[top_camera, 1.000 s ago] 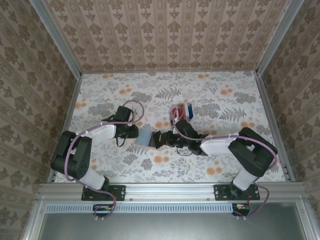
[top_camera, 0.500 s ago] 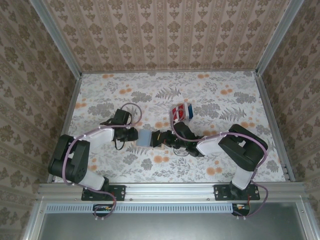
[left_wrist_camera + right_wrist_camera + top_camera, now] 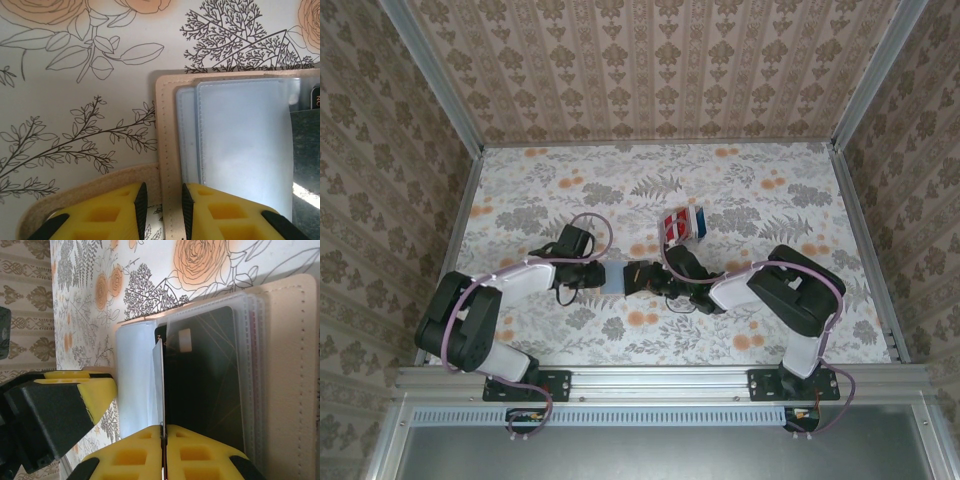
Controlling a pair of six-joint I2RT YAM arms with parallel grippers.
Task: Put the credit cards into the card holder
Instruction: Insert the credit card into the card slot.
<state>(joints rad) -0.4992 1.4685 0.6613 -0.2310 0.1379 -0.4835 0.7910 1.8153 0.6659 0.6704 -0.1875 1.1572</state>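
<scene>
Tan folding card holder (image 3: 612, 277) with blue-grey pockets, lying open at mid-table: jam risk.
You have the left gripper (image 3: 162, 200) part open over its tan cover edge and the right gripper (image 3: 163, 432) clenched on a thin sheet (image 3: 161, 390) beside a dark chip card (image 3: 200, 385); card or sleeve, I cannot tell. Push askew and the sleeve could buckle, or the holder twist. The red and blue plastic credit cards (image 3: 683, 224) lie stacked just beyond.

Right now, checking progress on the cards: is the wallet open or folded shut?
Open. The wallet lies spread, blue-grey pockets showing, left gripper part open over its tan edge.
</scene>
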